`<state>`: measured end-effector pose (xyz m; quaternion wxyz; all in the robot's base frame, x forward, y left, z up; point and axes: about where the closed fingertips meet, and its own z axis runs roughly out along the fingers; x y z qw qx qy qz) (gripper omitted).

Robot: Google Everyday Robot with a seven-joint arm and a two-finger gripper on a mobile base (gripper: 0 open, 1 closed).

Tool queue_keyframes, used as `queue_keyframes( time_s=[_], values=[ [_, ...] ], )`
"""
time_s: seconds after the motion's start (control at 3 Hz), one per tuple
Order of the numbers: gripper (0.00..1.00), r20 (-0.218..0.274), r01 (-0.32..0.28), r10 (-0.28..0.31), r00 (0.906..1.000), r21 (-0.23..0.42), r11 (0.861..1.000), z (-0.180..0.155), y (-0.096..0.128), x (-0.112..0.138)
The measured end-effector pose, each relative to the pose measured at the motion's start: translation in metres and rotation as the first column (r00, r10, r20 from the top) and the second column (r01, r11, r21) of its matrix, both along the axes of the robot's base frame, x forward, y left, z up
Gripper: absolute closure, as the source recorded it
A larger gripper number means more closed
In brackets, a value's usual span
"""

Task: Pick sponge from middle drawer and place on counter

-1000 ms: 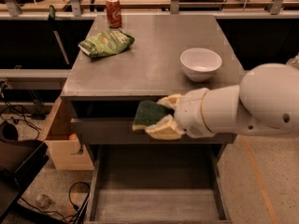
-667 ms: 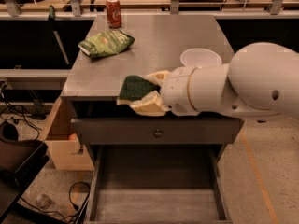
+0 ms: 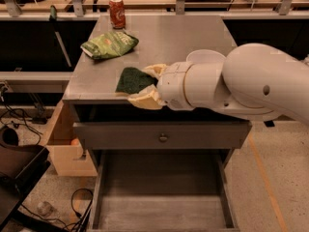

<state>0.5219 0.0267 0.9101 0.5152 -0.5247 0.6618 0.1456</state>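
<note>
My gripper is shut on the sponge, dark green face up, and holds it over the front left part of the counter. The two cream fingers clamp the sponge's right end. My big white arm reaches in from the right across the counter's front edge. The middle drawer stands pulled open below, its bare plank floor showing nothing inside. I cannot tell whether the sponge touches the counter top.
A crinkled green snack bag lies at the counter's left. A red soda can stands at the back left. A white bowl sits partly hidden behind my arm. The top drawer with a round knob is slightly open. A cardboard box stands at the left.
My gripper has carried the sponge up and to the left, from in front of the top drawer's level to over the counter's front left part.
</note>
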Motion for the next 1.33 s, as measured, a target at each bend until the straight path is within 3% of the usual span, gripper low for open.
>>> queue_keyframes(
  time_s=[0.33,0.67,1.0,1.33],
  values=[
    [1.00,-0.008,-0.012,0.013,0.9999,0.044,0.999,0.006,0.020,0.031],
    [1.00,-0.025,-0.032,0.035,0.9991,0.087,0.996,0.012,0.048,0.091],
    [1.00,-0.069,-0.051,0.056,0.9961,0.071,0.996,0.006,0.076,0.153],
    [1.00,-0.160,-0.073,0.071,0.9846,-0.003,0.997,-0.020,0.104,0.181]
  ],
)
